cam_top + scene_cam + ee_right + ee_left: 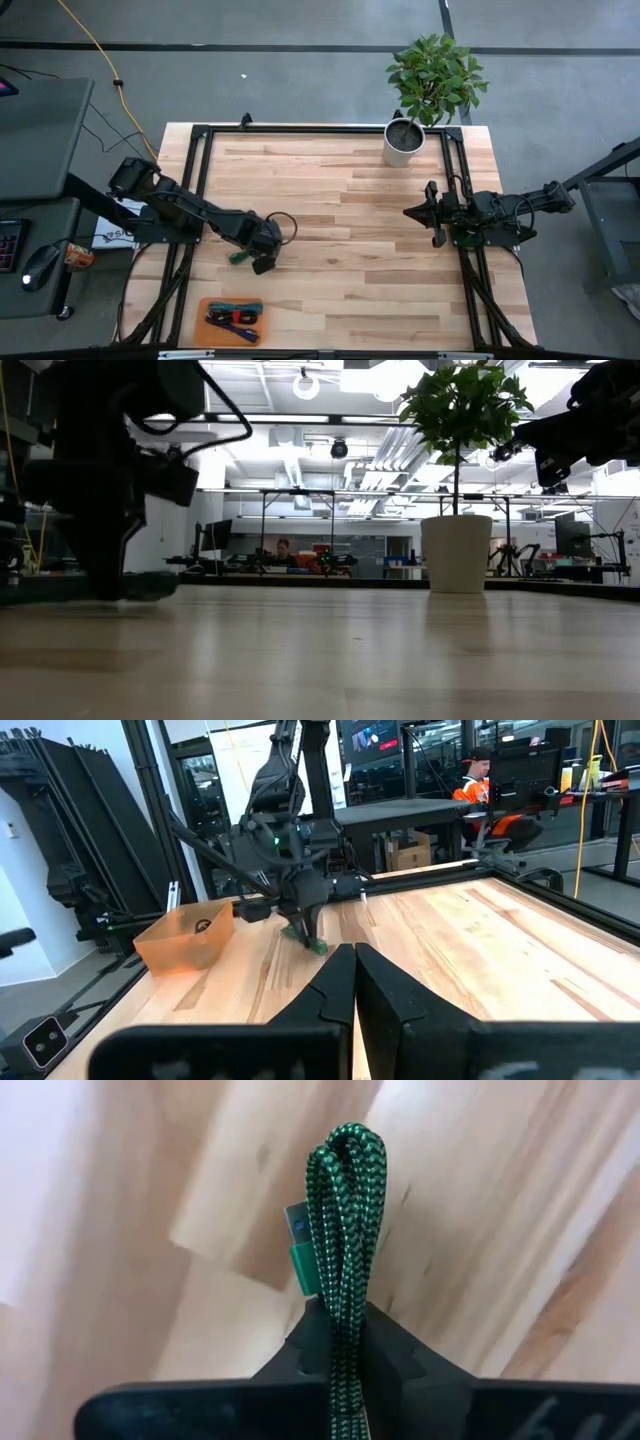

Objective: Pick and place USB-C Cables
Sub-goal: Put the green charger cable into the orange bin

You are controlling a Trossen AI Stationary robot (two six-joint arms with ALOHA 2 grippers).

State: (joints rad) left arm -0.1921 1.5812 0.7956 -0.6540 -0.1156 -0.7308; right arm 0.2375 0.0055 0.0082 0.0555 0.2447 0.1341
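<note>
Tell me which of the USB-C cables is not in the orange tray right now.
The green cable: the left gripper holds it clamped above the table, while the other cables lie in the orange tray.

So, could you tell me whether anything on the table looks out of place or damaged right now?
Nothing stands out. The left hand is shut on the green cable, a tidy folded bundle, above the wood near the orange tray. The other cables lie inside the tray, and the potted plant stands upright. The right hand waits shut at the table's right side.
</note>
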